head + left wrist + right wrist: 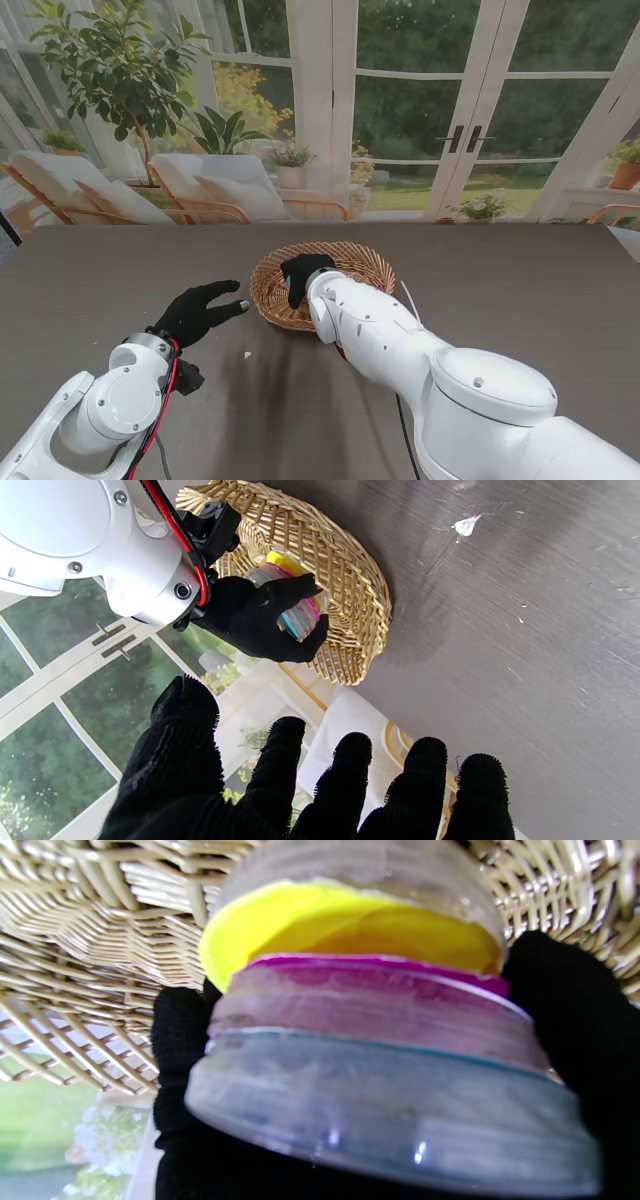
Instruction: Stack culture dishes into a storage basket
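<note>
Inside the basket (pixel 355 262) rim, right hand (pixel 303 276) clamps the dish stack (pixel 295 607); left hand (pixel 195 312) hovers spread, empty.

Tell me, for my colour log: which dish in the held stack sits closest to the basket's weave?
The yellow dish. It is the end of the stack nearest the basket, beyond the magenta dish and blue-rimmed dish.

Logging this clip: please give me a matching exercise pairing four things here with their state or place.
1. left robot hand
2. right robot hand
3. stack of clear round culture dishes
4. round woven wicker basket

a. sits on the dark table
b. open, holds nothing
c. yellow, magenta and blue layers
d. shut on the dishes, over the basket

Pairs: 1-b, 2-d, 3-c, 4-a
</note>
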Tool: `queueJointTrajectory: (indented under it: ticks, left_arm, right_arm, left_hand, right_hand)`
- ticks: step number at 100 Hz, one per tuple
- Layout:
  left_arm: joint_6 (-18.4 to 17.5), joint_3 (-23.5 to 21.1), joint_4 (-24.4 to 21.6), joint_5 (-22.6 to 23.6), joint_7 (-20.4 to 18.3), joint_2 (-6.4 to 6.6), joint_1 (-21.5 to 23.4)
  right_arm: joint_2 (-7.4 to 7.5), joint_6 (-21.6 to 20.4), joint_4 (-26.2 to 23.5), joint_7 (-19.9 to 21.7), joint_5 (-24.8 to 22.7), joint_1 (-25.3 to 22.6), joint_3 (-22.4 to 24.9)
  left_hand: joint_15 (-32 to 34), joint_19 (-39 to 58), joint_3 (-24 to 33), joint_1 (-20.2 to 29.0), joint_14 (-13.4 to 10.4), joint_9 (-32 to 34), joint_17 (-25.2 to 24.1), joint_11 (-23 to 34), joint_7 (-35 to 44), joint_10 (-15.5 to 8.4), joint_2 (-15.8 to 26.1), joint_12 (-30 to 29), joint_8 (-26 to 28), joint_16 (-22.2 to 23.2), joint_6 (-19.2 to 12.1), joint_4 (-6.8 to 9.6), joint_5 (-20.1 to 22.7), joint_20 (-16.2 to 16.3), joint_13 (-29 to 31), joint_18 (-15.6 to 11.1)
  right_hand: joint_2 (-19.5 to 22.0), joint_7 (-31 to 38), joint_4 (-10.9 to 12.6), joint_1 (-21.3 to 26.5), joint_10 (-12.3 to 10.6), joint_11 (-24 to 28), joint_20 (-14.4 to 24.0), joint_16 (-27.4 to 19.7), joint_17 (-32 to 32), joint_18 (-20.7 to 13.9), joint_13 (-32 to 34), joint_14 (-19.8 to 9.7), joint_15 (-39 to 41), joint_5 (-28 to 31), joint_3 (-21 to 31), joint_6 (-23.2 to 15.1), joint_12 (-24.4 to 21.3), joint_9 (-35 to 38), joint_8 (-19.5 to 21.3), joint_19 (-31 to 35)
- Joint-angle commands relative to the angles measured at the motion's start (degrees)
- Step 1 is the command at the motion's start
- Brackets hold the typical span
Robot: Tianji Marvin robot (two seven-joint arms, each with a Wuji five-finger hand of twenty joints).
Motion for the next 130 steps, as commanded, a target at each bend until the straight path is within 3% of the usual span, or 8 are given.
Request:
queueJointTrajectory:
  ticks: [1, 50, 130]
  left_arm:
    - [0.4, -0.1, -0.8, 0.1, -1.0, -0.11, 0.5]
    - [1.2, -0.3, -1.8, 0.6, -1.2, -0.04, 1.3]
    - [2.4, -0.3, -2.3, 0.5, -1.3, -0.02, 1.6]
  right_arm:
    - [-0.42, 0.0, -0.3, 0.8, -0.3, -0.5, -0.3]
    - [-0.13, -0.7, -0.3, 2.7, -1.0, -0.2, -1.7]
    - [-0.24, -0.7, -0.3, 4.5, -1.8, 0.9, -3.1]
  left_hand:
    - [-0.5, -1.5, -1.3, 1.9, 0.4, -0.2, 0.0, -0.7, 0.1, 0.0, 2.8, -0.2, -0.1, 0.7, -0.6, 0.12, 0.1, 0.2, -1.6, 0.9]
    - [-0.5, -1.4, -1.3, 1.9, 0.4, -0.1, 0.1, -0.6, 0.1, -0.2, 2.9, -0.2, 0.0, 0.8, -0.6, 0.11, 0.1, 0.3, -1.5, 0.9]
    - [-0.2, -1.4, -1.2, 2.0, 0.6, 0.4, 0.5, -0.6, 0.1, 0.3, 2.8, -0.2, -0.1, 1.0, -0.2, 0.12, 0.2, 0.2, -1.0, 1.1]
  right_hand:
    - [4.8, 1.1, 6.6, 8.2, -1.6, 3.3, -1.2, -0.2, 9.3, -3.9, 1.1, -11.1, 5.6, -1.1, 7.6, 1.2, 0.7, -2.1, 1.5, -0.9]
    - [7.2, -1.4, 6.2, 3.0, -1.3, 1.8, 0.0, -1.4, -4.8, -0.3, -9.2, -9.3, 7.0, -8.4, 3.4, 3.5, -0.5, -9.7, 0.0, -4.4]
    - [8.8, -7.0, 5.7, -1.5, -0.6, -3.7, -0.7, -5.5, -11.4, 2.5, -13.6, -6.4, -0.7, -10.9, 0.0, 5.1, -5.3, -12.3, -3.9, -9.6]
